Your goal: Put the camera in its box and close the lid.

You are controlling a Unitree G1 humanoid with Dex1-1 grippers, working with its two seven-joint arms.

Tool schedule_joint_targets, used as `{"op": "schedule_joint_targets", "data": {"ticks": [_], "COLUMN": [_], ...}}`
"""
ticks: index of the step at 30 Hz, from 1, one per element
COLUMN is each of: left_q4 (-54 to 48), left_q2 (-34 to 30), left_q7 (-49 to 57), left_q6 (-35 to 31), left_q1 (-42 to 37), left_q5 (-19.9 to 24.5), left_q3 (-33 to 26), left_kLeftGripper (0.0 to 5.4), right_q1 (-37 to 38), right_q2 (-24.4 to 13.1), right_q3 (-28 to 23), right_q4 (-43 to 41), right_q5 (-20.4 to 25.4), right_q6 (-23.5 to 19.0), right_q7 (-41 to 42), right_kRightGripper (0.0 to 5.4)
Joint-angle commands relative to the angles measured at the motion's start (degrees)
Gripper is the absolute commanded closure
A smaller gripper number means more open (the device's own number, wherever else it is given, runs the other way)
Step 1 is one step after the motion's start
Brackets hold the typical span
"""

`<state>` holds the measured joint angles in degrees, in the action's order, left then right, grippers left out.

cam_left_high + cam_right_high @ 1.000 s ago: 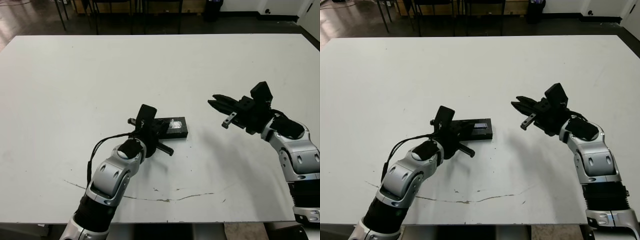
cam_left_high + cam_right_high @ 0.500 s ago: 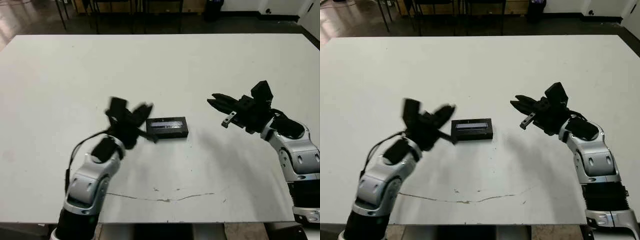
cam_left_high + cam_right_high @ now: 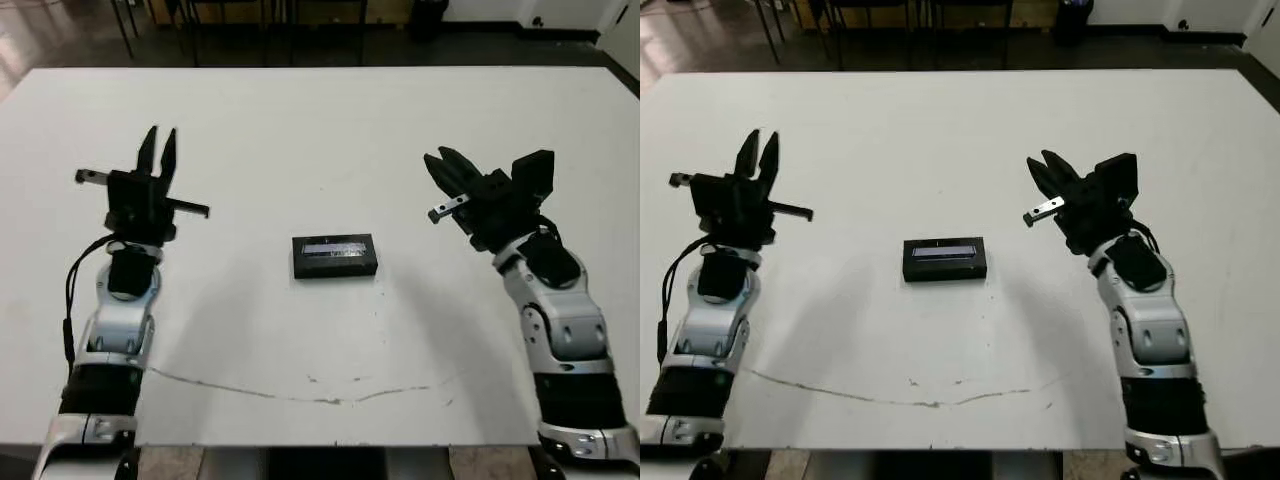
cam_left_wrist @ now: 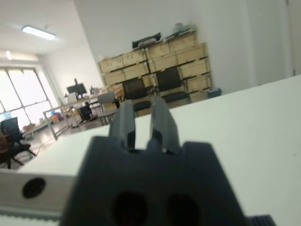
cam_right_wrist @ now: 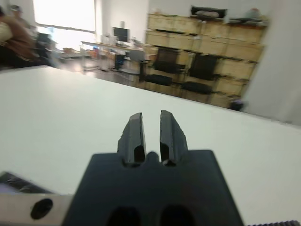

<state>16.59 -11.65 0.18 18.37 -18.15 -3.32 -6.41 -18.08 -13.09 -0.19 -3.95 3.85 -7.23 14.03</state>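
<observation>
The box [image 3: 335, 269] lies near the middle of the white table with the lid [image 3: 335, 247] on top of it, pale strip facing up. The camera is out of view. My left gripper [image 3: 159, 140] is raised far to the left of the box, its two fingers pointing up, close together and holding nothing. To the right of the box my right gripper [image 3: 443, 163] is also held off the table. Its fingers [image 5: 135, 133] stand close together with nothing between them. Neither gripper touches the box.
A thin dark scuff line [image 3: 330, 398] runs across the table near its front edge. Chair legs [image 3: 190, 30] stand beyond the far edge. Across the room in the right wrist view is a person [image 5: 16, 35], with chairs and crates behind.
My left arm has let go of the box, swung away to the left and risen, fingers now pointing up. The right gripper has tilted upward slightly. The lidded box has stayed put.
</observation>
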Motion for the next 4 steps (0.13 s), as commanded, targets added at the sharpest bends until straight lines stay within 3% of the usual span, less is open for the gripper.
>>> {"op": "schedule_joint_targets", "data": {"ticks": [1, 4], "left_q4": [1.10, 0.12], "left_q2": [1.02, 1.69], "left_q7": [0.15, 0.31], "left_q6": [-0.56, -1.33], "left_q1": [0.04, 0.54], "left_q5": [1.93, 2.64], "left_q3": [-0.85, -0.81], "left_kLeftGripper": [5.39, 5.39], "right_q1": [1.16, 1.32], "right_q2": [1.02, 1.76], "right_q3": [1.79, 2.06], "right_q4": [5.07, 8.20], "right_q5": [-4.84, -5.75], "right_q6": [6.02, 9.43], "right_q7": [-3.44, -4.18], "right_kRightGripper": [5.40, 5.40]}}
